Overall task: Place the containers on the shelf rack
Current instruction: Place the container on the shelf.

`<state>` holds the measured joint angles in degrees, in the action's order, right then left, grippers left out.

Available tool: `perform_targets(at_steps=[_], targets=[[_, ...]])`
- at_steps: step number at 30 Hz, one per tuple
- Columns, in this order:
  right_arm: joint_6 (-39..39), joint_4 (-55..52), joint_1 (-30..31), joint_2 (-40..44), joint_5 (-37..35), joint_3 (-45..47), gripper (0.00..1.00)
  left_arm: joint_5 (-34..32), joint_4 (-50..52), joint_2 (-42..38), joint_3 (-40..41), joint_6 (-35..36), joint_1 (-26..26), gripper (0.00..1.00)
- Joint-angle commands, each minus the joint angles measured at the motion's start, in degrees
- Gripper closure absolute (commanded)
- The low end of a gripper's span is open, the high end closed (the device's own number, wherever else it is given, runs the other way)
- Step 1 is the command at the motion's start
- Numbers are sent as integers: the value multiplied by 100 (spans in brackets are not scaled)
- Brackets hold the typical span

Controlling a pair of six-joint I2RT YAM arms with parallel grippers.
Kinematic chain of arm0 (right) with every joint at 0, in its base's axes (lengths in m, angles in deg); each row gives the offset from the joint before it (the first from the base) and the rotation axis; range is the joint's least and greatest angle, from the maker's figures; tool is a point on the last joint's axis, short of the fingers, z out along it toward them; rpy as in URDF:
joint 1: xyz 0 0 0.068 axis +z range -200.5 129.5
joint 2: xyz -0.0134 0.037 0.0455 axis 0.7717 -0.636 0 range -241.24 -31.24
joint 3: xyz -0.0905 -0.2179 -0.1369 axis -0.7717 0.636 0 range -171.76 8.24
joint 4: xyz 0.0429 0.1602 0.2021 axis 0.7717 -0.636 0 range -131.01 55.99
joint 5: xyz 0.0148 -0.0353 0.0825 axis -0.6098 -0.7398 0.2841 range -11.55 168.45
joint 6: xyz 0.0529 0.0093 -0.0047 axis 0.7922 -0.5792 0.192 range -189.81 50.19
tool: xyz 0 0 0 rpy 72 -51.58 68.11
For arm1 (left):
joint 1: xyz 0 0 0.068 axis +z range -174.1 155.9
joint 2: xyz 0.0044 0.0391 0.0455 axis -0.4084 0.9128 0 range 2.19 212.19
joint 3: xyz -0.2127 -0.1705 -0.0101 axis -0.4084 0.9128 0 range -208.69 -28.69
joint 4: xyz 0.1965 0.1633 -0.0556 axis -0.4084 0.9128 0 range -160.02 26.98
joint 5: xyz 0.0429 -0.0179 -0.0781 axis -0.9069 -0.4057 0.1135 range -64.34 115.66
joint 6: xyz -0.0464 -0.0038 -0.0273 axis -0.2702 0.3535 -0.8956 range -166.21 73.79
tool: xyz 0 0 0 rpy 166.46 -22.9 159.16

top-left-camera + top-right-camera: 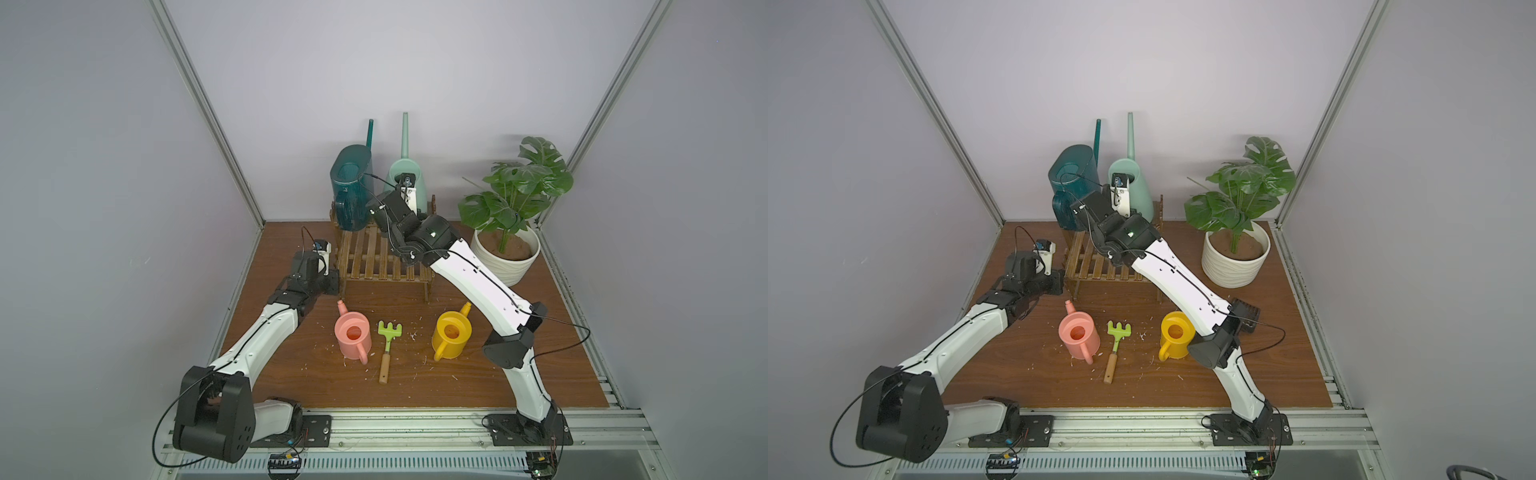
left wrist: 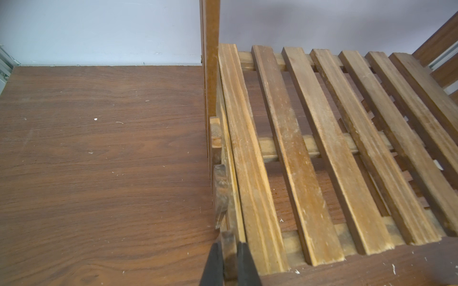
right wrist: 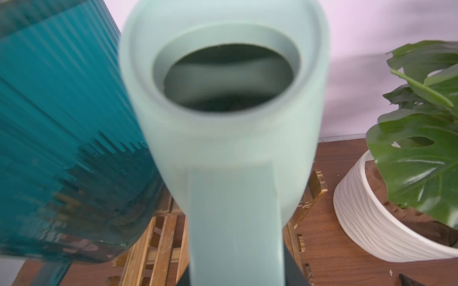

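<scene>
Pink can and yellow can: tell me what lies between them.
A green rake with a wooden handle lies on the table between the pink can and the yellow can, touching neither. Both top views show it.

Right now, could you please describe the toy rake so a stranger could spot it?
Find the slatted wooden shelf rack. In front of it stand a pink watering can and a yellow watering can; the rake lies flat between them, alone in having lime-green tines and a wooden handle.
</scene>
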<state>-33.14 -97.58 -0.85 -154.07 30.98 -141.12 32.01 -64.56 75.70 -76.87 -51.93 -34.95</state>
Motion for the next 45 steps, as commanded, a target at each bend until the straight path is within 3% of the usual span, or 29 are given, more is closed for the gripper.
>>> perform_targets(at_steps=[1, 13, 20, 31, 45], targets=[[16, 73, -48, -91, -79, -144, 65, 517, 317, -130, 142, 1, -128, 94], [112, 44, -34, -58, 13, -120, 64, 510, 272, -162, 215, 23, -127, 93], [136, 38, 30, 50, 55, -101, 62, 389, 284, -177, 184, 37, -128, 80], [252, 20, 107, 362, -73, 294, 58, 310, 321, -108, 61, 35, -125, 69], [532, 11, 107, 816, -414, 1134, 54, 257, 334, -93, 63, 47, -128, 67]])
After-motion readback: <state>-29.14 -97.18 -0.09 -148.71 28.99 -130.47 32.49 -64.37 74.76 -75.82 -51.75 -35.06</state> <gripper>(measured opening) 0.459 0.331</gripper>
